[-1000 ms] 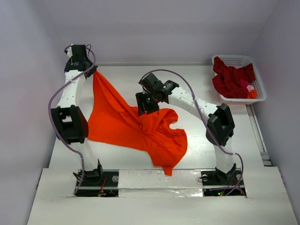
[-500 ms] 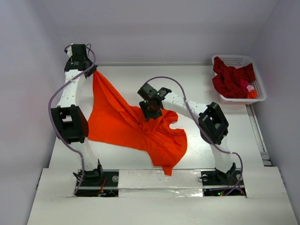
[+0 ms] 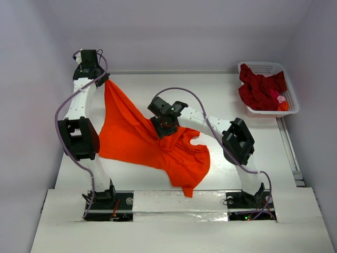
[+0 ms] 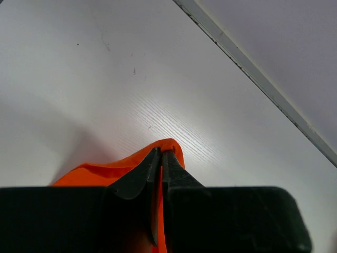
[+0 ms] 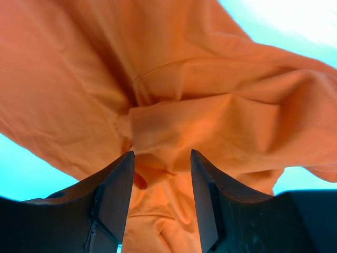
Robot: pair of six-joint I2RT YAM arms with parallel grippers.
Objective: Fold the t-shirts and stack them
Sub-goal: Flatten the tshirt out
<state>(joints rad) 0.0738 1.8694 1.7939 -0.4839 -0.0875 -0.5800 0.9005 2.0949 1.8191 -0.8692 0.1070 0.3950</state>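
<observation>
The bright orange t-shirt (image 3: 142, 139) lies crumpled across the middle of the table, one corner pulled up to the far left. My left gripper (image 3: 105, 80) is shut on that corner; in the left wrist view the orange cloth (image 4: 168, 147) shows pinched between the black fingers. My right gripper (image 3: 164, 125) is open, low over a bunched fold in the shirt's middle; in the right wrist view the fold (image 5: 158, 126) lies between the fingers (image 5: 113, 190). The dark red t-shirt (image 3: 260, 87) is heaped in the basket.
A white lattice basket (image 3: 292, 108) stands at the far right with the red cloth and small pink and orange bits in it. A raised rim (image 4: 253, 74) runs along the table's far edge near my left gripper. Bare white table (image 3: 221, 89) lies between shirt and basket.
My right gripper has moved down over the bunched middle of the orange shirt. The left arm has held still with the corner.
</observation>
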